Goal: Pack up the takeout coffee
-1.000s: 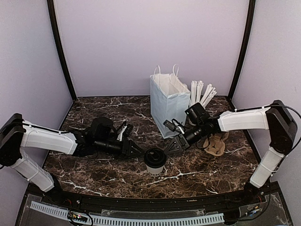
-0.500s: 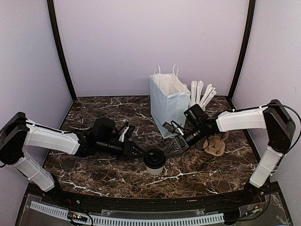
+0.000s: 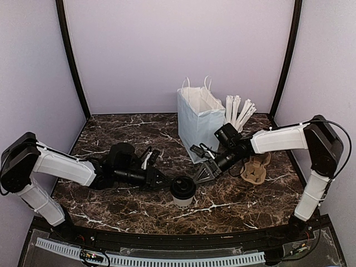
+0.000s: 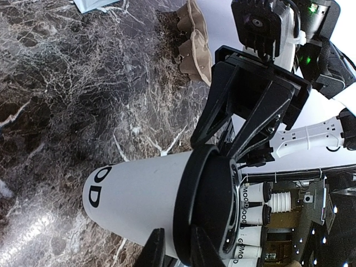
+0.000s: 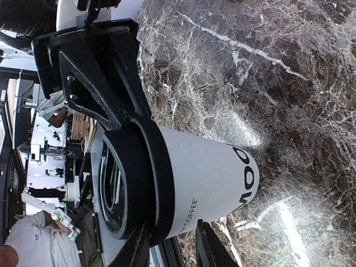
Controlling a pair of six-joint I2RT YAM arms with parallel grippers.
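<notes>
Left gripper point(image 3: 168, 182) and right gripper point(image 3: 196, 178) flank takeout coffee point(image 3: 183, 190); wrist views show lettering point(image 4: 95, 189).

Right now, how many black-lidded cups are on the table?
1: the takeout coffee, front middle of the table, between the left claw and right claw. More could hide inside the white paper bag.

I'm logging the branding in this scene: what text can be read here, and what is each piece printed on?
"OOD": large dark letters on the takeout coffee, first letter hidden in the left wrist view.
"COFFEE": small print below its lid, in the right wrist view.
"MOOD": on stacked cups beyond the table, in the left wrist view.
No print seen on the white paper bag.
</notes>
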